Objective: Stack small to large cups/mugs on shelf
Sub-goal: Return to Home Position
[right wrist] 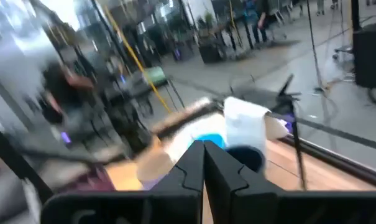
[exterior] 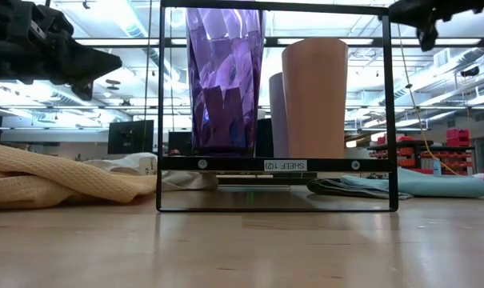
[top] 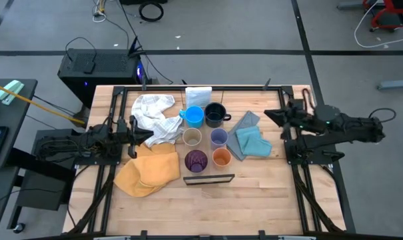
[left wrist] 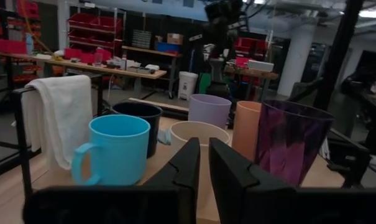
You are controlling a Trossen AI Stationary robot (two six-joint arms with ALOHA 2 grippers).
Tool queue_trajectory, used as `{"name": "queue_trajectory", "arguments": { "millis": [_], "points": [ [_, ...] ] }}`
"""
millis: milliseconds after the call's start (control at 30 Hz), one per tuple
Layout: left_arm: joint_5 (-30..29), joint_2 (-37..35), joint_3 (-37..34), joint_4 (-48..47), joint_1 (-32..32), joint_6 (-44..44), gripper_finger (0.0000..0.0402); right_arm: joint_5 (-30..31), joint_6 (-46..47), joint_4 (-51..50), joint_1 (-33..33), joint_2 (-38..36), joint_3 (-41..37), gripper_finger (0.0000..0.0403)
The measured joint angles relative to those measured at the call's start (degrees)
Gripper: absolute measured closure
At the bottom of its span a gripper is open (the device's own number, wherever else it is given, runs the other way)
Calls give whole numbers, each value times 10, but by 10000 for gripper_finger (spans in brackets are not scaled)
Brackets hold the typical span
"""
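Six cups stand in a cluster mid-table: light blue mug, navy mug, tan cup, lavender cup, dark purple tumbler and orange cup. In the low view the tumbler and the orange cup stand upright on the shelf, inside its black frame. My left gripper hovers left of the cups, shut, pointing at them. My right gripper hovers to their right, shut. Neither holds anything.
A white cloth and a yellow cloth lie left of the cups. A blue cloth lies to their right. A small white cloth hangs over a rail behind the mugs. Bare tabletop lies toward the near edge.
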Motion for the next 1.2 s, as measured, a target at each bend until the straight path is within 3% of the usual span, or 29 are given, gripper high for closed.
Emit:
{"name": "queue_trajectory", "arguments": {
  "millis": [233,400,633,867,1000,1200],
  "points": [
    [-8,0,0,0,0,-21,354,10,-22,-124,-10,146,88,387],
    [-8,0,0,-29,0,-22,358,10,41,-187,-10,191,74,398],
    [-6,0,0,-32,0,-47,350,10,48,-52,-10,168,44,391],
    [-8,0,0,-34,0,-32,347,10,61,-118,-10,165,39,390],
    [-8,0,0,-36,0,-32,351,11,75,-102,-10,151,1,397],
    [-8,0,1,-37,0,-35,344,40,75,-70,-10,72,-32,395]
  ]
}}
